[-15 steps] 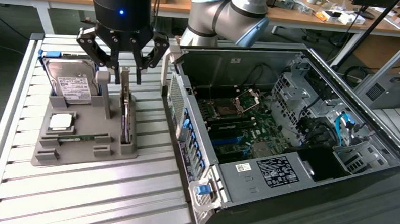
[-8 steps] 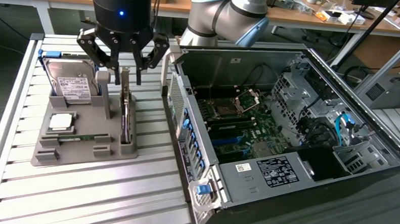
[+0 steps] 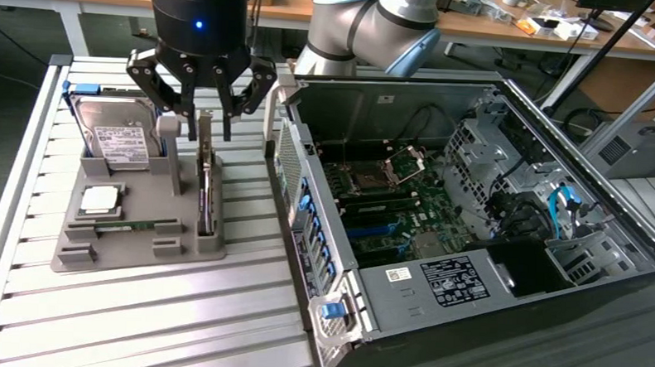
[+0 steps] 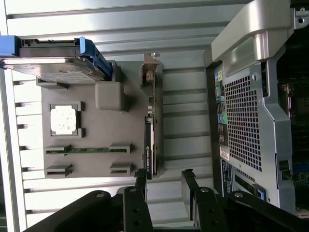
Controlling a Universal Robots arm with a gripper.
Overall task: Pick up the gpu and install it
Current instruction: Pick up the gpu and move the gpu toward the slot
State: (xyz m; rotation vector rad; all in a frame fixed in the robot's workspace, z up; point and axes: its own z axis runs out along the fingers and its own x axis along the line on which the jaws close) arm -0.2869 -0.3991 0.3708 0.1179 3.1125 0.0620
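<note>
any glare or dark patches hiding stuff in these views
Wrist view: glare washes out the slatted table and the cpu looks near white; the pincer is dark, the gpu is readable. Exterior view: even light, though the computer case is shadowed inside.

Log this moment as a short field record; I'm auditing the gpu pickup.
end effector: open, over the gpu, holding nothing
gpu: on edge in the holder, not yet lifted
holder: grey, also carries drive, cpu, memory stick
case: open, on the exterior view's right of the holder
</note>
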